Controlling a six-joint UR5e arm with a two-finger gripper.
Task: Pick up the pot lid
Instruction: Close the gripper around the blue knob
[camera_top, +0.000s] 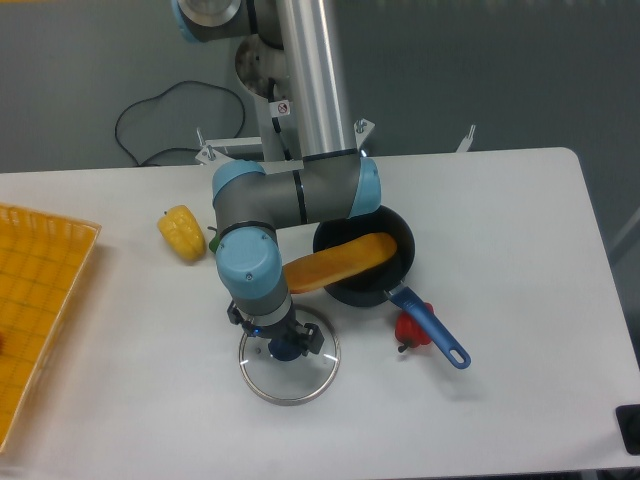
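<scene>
My gripper points down over the pot lid, its dark fingers spread to the left and right above the knob. The lid is round, clear glass with a metal rim, and lies flat on the white table. Its dark blue knob shows between and just in front of the fingers. Whether the fingers touch the knob cannot be made out, and the arm hides the lid's back edge.
Behind and right of the lid is a black pan with a blue handle; an orange-brown long object lies across it. A red pepper is beside the handle. A yellow pepper lies back left, an orange crate far left.
</scene>
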